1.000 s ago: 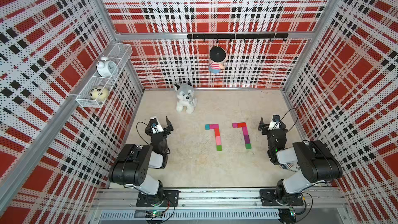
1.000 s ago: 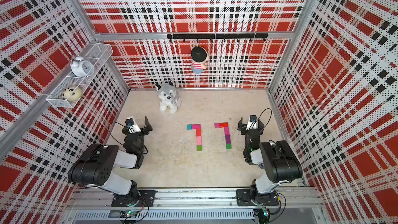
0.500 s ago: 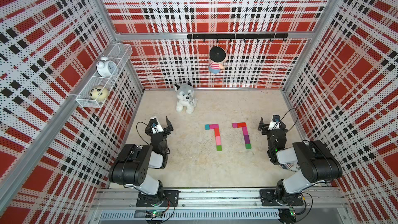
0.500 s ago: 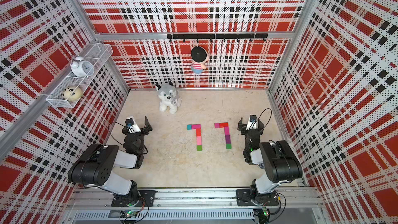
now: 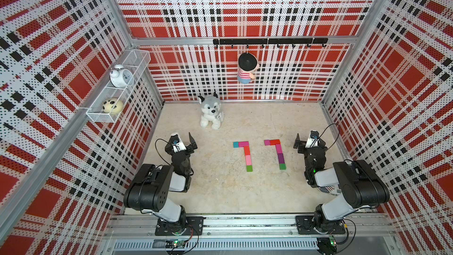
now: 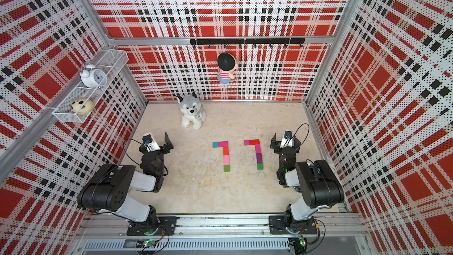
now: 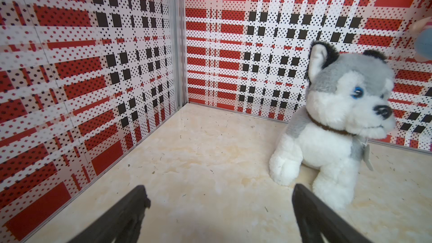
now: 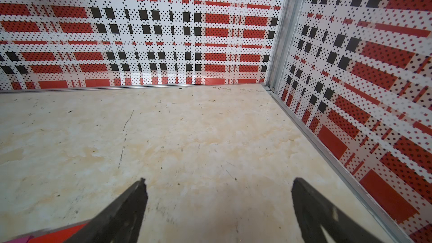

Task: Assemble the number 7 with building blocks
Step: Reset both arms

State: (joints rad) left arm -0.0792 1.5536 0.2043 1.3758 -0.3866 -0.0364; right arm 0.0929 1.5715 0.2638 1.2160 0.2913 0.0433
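Observation:
Two figures of the number 7, made of building blocks, lie flat on the floor in both top views. The left figure runs teal, magenta, red-orange, pink, green. The right figure runs magenta, red-orange, magenta, purple, green. My left gripper stands open over bare floor, well left of the figures. My right gripper is open too, just right of the right figure. A red-orange block shows at the right wrist view's edge, outside the jaws.
A plush dog sits at the back, ahead of the left gripper. A wire shelf with a clock and a small toy hangs on the left wall. A doll hangs from the back rail. Plaid walls enclose the floor.

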